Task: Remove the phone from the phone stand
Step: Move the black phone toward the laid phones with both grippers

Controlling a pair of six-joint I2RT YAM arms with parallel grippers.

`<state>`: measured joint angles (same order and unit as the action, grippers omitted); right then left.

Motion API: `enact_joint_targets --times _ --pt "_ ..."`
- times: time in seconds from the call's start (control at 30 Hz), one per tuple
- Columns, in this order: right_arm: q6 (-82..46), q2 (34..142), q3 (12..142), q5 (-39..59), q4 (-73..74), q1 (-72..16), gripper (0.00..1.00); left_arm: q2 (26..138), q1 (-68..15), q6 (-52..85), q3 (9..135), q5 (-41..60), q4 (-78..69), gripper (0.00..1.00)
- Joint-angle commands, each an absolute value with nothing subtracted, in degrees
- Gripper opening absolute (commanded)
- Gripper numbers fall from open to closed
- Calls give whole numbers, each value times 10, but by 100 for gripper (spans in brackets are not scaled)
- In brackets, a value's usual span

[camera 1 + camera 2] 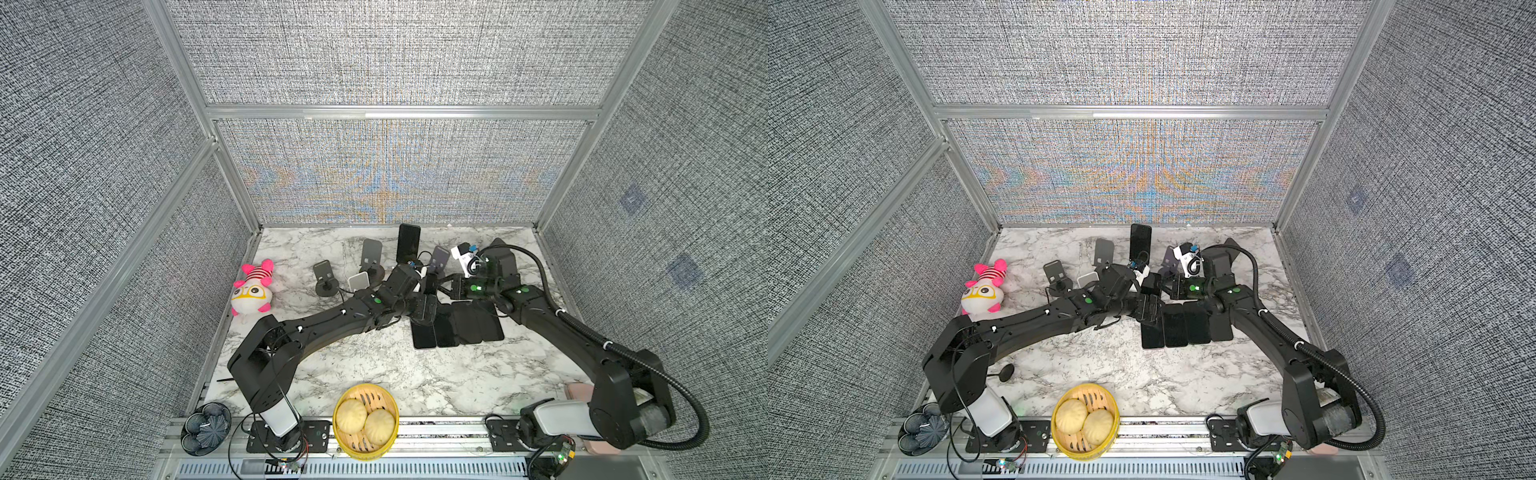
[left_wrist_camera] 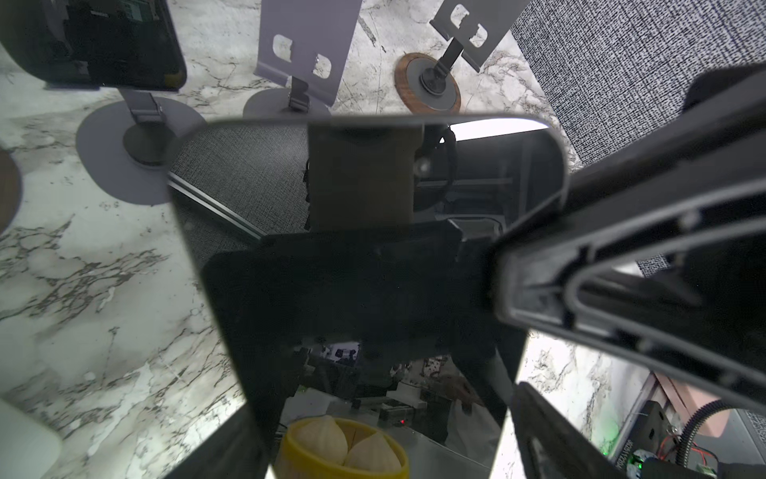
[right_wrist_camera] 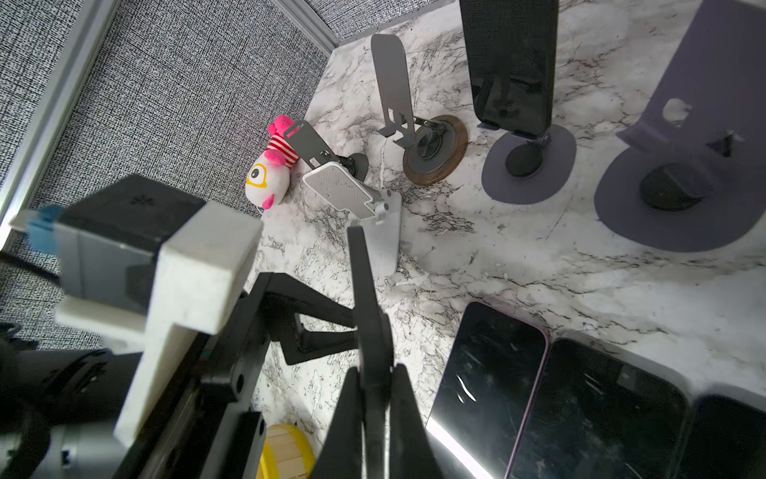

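Yellow steamer holds two buns; right tool pinches phone.

Six phones, at least five stands, two buns

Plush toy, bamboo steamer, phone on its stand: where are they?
plush toy (image 1: 247, 306), in a top view, white body.
bamboo steamer (image 1: 365, 454), in a top view, yellow front wall.
phone on stand (image 1: 409, 243), in a top view, screen middle.

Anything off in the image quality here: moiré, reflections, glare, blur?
In both top views, coloured moiré bands on the back wall; in the left wrist view, the phone fills the middle, its screen mirroring the room; in the right wrist view, a glare streak runs along a flat phone, and the near white mount is soft.
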<state>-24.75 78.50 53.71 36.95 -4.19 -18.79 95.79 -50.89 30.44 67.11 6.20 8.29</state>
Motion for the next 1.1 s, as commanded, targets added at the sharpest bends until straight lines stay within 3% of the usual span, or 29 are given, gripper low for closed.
enact_joint_targets --times 0.0,0.1,0.3,0.5,0.77,1.07 --pt "-254 783 540 380 -37 -191 0 961 -509 306 676 66 83 90" --pt "-255 784 541 380 -35 -192 0 962 -509 308 678 62 88 87" --pt "-256 784 541 378 -37 -194 0 962 -509 310 681 56 97 70" --pt "-256 783 544 380 -41 -195 0 968 -509 311 691 60 110 62" --pt "-248 787 551 378 -53 -195 38 958 -508 343 688 54 156 53" --pt "-222 762 531 317 -99 -176 42 955 -508 435 669 -22 253 38"
